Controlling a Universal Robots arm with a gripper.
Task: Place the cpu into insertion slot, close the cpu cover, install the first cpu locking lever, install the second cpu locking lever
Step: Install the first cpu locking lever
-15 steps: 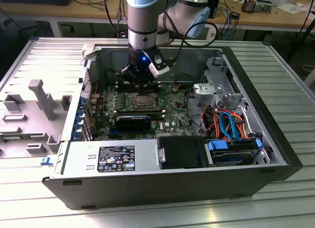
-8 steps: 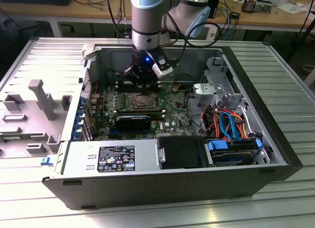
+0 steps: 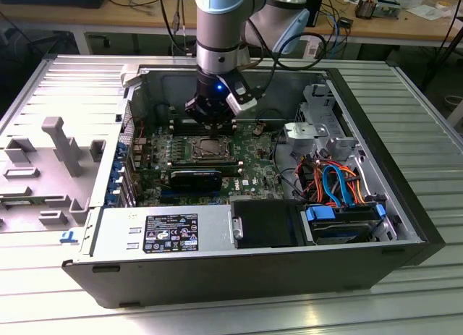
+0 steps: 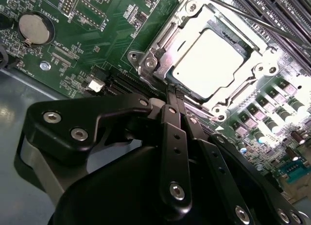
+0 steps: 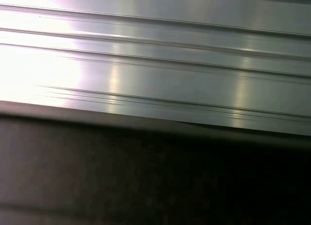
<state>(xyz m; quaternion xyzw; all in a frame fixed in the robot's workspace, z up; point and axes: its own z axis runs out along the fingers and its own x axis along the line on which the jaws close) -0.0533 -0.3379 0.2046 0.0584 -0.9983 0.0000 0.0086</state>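
The cpu [image 4: 212, 60] is sitting in the insertion slot [image 4: 181, 87] with the cpu cover [image 4: 194, 21] lying closed around it. The gripper [image 4: 176, 95] is hanging at the socket's far edge, jaws pinched together at the tip, apparently gripping nothing.

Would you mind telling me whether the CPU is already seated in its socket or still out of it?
In. In the second wrist view the cpu lies flat inside the insertion slot, with the cpu cover framing it. The tool sits at the socket's edge.
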